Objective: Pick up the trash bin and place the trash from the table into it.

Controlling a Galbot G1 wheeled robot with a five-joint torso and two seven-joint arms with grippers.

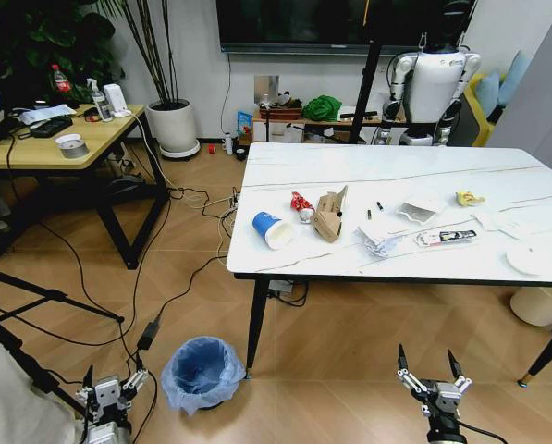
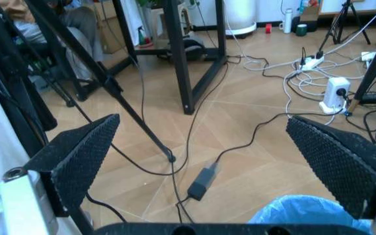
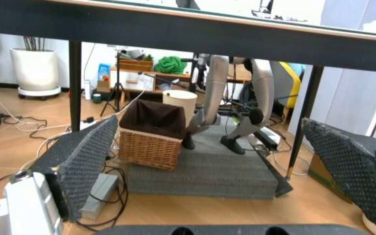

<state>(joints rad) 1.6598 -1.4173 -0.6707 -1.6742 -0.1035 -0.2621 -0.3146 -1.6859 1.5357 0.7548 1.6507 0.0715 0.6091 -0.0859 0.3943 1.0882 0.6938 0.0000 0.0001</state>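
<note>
Head view: the left tool (image 1: 109,387) and right tool (image 1: 432,381) are hanging low near the floor, both with fingers spread, holding nothing. The trash bin (image 1: 202,373) is standing just right of the left tool. Trash, including a paper cup (image 1: 272,229), is lying on the desk (image 1: 386,166). The right wrist view is showing the desk's underside (image 3: 188,34).

The table (image 1: 386,166) holds a paper cup (image 1: 272,228), torn carton (image 1: 329,217), red wrapper (image 1: 301,205) and white papers (image 1: 383,240).
</note>
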